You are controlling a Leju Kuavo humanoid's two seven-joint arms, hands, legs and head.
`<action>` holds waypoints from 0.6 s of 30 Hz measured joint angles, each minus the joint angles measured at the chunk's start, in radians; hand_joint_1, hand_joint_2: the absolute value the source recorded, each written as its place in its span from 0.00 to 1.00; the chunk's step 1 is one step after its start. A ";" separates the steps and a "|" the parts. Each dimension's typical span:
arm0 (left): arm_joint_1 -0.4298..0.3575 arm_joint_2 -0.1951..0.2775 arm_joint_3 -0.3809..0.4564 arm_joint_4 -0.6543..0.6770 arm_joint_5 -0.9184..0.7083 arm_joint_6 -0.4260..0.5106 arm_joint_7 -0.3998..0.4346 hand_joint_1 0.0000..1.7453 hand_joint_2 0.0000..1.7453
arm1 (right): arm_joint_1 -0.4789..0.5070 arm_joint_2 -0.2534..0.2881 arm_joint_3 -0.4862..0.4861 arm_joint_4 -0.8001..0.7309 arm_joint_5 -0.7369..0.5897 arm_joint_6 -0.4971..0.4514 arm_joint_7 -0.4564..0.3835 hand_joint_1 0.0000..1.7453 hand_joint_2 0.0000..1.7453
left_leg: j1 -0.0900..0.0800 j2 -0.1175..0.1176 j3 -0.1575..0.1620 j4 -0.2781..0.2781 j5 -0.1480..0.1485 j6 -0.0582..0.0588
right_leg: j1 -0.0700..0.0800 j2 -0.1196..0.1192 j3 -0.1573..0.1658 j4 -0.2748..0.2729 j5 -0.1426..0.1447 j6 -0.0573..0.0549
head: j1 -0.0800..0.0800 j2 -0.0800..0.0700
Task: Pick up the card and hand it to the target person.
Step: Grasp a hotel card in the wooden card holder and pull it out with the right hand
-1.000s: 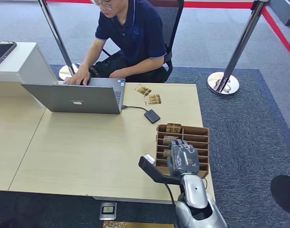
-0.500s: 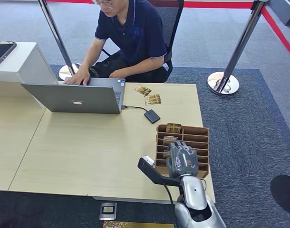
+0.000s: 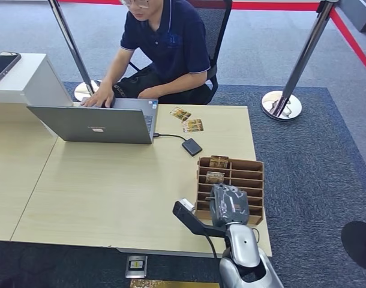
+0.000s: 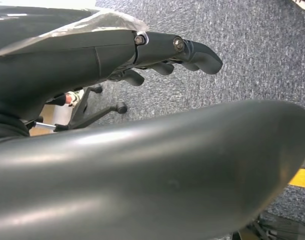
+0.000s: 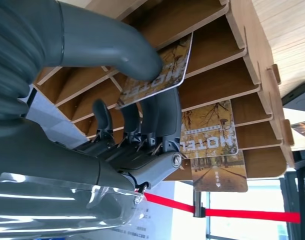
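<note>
My right hand (image 3: 230, 205) sits at the near edge of the slotted brown wooden card rack (image 3: 248, 175), the landmark for everything here, because the card I want stands in a middle slot. In my right wrist view my thick grey thumb (image 5: 117, 47) presses on the printed face of the golden rectangular hotel card (image 5: 158, 70) while my darker fingers (image 5: 160, 115) curl up behind it. So I have it in a pinch, thumb against fingers, with the card partly seated between the rack's wooden dividers. I judge the grip is made but the lift is not: the card has to slide out along its slot, not sideways, or the dividers will catch it.

Two more cards of the same print (image 5: 209, 135) stand in slots farther along the rack, upright because the dividers hold them so.

Beyond the rack, at the far edge of the pale wooden table (image 3: 104, 186), sits the person in the dark blue polo shirt (image 3: 172, 42), hands at the grey open laptop (image 3: 99, 123). Just short of them lie two loose printed cards (image 3: 187, 119), and a small black flat box (image 3: 192, 146) lies between those and the rack.

My left hand (image 4: 173, 50) hangs over grey carpet, well away from the rack; its fingers look loosely extended with nothing in them, though the view is too close to be sure.
</note>
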 joint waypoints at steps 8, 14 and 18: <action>0.000 0.000 0.000 0.000 0.000 0.000 0.000 0.00 0.00 | -0.002 -0.001 0.000 -0.004 -0.001 0.000 -0.002 0.91 1.00 | 0.000 0.000 0.000 0.000 0.000 0.000 | 0.000 0.000 0.000 0.000 0.000 0.000 | 0.000 0.000; 0.000 0.000 0.000 0.000 0.000 0.000 0.000 0.00 0.00 | -0.004 -0.003 0.000 -0.007 -0.003 0.000 -0.004 0.91 1.00 | 0.000 0.000 0.000 0.000 0.000 0.000 | 0.000 0.000 0.000 0.000 0.000 0.000 | 0.000 0.000; 0.000 0.000 0.000 0.000 0.001 0.001 0.000 0.00 0.00 | -0.005 -0.004 0.000 -0.008 -0.004 0.000 -0.004 0.90 1.00 | 0.000 0.000 0.000 0.000 0.000 0.000 | 0.000 0.000 0.000 0.000 0.000 0.000 | 0.000 0.000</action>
